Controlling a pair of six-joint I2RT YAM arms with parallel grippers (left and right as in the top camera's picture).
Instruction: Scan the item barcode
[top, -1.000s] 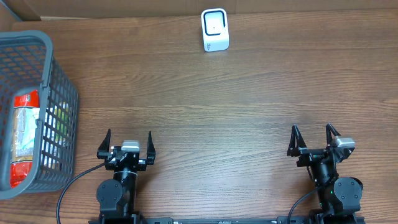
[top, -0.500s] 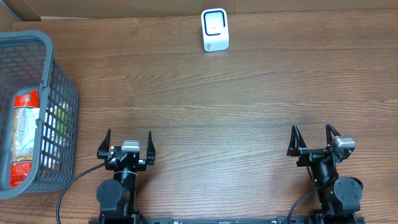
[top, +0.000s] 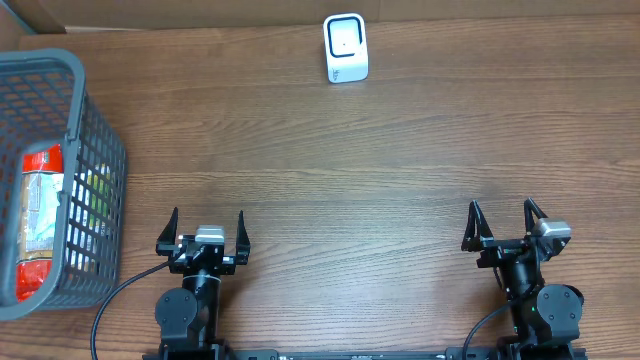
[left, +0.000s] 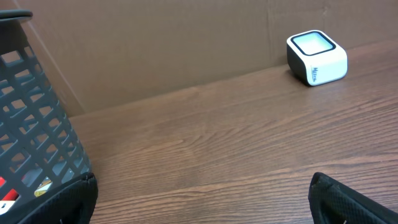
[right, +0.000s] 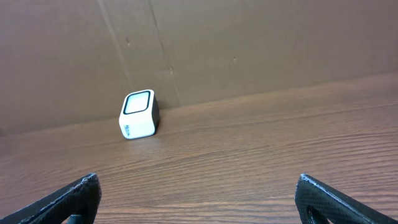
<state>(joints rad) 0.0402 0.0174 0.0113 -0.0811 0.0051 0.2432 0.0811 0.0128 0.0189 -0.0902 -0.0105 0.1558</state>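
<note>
- The packaged item (top: 40, 225), clear wrap with red at both ends, lies inside the grey mesh basket (top: 100, 150) at the left edge of the surface (top: 350, 170). Something yellowish-green shows beside it through the mesh; what it is cannot be told.
- No barcode can be made out on the pack from any view.
- The white scanner (top: 346, 48) stands at the far middle of the surface against the cardboard backdrop, well apart from the basket, with nothing in front of its window.
- The left fingers (top: 241, 232) are spread wide and hold nothing, at the near edge, near the basket but not over it.
- The right fingers (top: 471, 228) are likewise spread wide and empty, at the near right.
- Judgement: the task has not begun. The reach into the basket, the grasp, the carry to the scanner and the presenting of the barcode are all left to do.
</note>
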